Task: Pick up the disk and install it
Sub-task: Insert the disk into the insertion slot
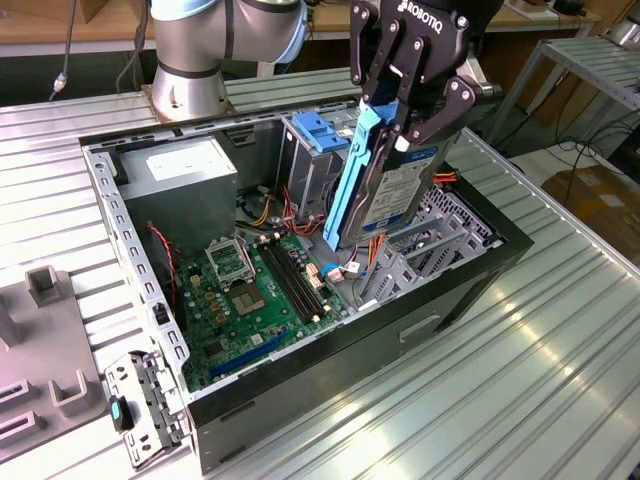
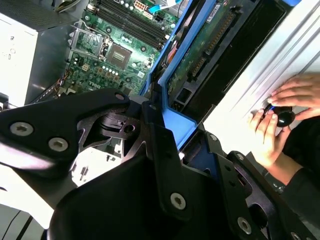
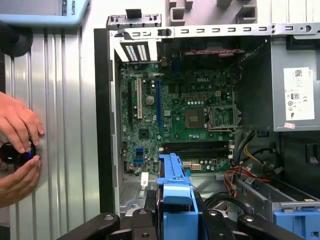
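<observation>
Exterior view: arm [image 1: 230, 30] hangs above the computer case [image 1: 300, 405], jaws pinching the disk [image 1: 398, 197], held steeply tilted.

Pincer [image 1: 405, 128] pointing down, fingers [image 1: 447, 108] clamped; arm [image 1: 190, 50] base column upright.

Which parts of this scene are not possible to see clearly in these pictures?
1. Exterior view: the drive cage is partly hidden behind the disk and the gripper.
2. First wrist view: the disk's label cannot be seen; the blue carrier faces the camera.
3. First wrist view: the small black object is mostly covered by a person's hands.
</observation>
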`<state>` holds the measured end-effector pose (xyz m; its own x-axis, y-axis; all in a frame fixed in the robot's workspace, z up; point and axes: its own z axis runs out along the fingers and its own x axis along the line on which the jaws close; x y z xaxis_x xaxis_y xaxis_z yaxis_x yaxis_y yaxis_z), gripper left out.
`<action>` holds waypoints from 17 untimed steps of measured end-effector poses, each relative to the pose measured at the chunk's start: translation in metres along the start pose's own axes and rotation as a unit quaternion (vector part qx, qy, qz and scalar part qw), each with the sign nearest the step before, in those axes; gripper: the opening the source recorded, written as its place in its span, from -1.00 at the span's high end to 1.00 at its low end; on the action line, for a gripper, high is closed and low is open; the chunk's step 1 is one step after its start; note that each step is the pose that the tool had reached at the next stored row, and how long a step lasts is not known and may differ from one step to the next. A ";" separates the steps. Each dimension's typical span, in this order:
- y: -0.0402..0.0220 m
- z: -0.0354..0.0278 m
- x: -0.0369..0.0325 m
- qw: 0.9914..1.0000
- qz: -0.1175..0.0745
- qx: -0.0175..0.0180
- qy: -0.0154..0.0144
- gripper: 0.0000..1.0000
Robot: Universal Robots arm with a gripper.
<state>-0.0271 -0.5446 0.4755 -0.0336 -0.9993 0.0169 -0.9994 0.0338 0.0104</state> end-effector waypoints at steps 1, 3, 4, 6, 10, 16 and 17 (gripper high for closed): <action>-0.0004 0.0000 0.0000 1.000 0.000 0.000 0.000 0.25; -0.0005 0.0000 0.0000 1.000 0.000 0.000 0.000 0.25; -0.0005 0.0000 0.0001 1.000 0.000 0.000 0.000 0.25; -0.0008 0.0000 0.0001 1.000 0.000 0.000 0.000 0.25; -0.0061 0.0005 -0.0001 1.000 0.000 0.000 0.000 0.25; -0.0229 0.0012 -0.0007 1.000 0.000 0.000 0.000 0.25; -0.0247 0.0013 -0.0008 1.000 0.000 0.000 0.000 0.25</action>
<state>-0.0023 -0.5447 0.4739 -0.0336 -0.9993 0.0169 -0.9994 0.0338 0.0105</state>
